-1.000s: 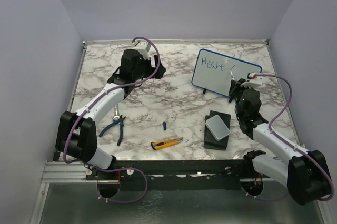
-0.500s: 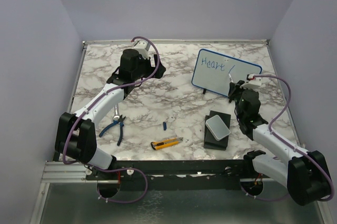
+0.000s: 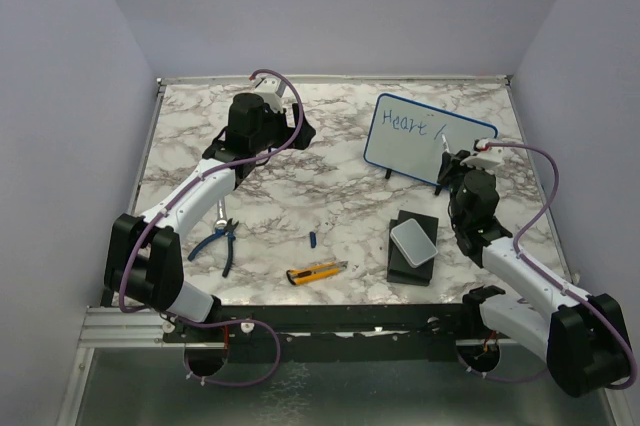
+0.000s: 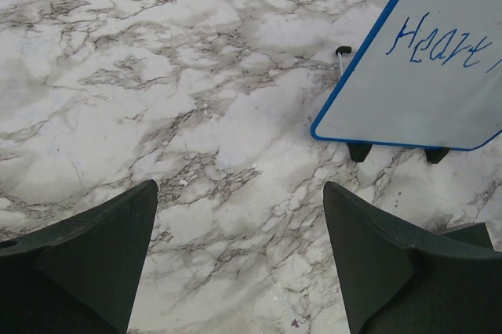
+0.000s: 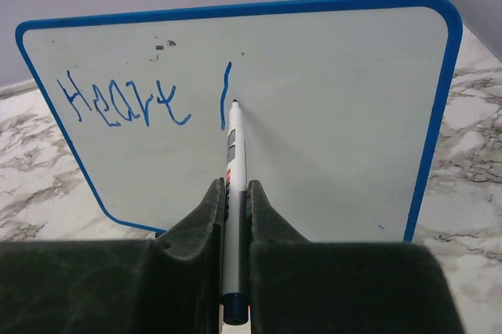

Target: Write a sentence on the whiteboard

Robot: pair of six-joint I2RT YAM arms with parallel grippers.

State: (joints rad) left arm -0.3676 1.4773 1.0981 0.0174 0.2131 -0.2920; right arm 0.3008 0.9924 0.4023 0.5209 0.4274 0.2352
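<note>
I see a desk with a white and grey marble look, and plain pale purple walls stand around it on three sides. On the left, the left gripper hangs above bare desk at the far side. Its jaws are wide apart and it holds nothing and touches nothing. Near the left arm lie blue pliers. A little to the right is a small blue bit, too small for me to name, and a yellow knife close to the near edge. Next comes a black block with a small grey box on top of it. The whiteboard stands on its black feet at the far right part of the desk, leaning back a little. The sentence so far reads "Heart" in blue, with one slanted blue line after it. On the right, the right gripper is squeezed tight on a white marker. The marker's tip is against the whiteboard, just beside that blue line.
</note>
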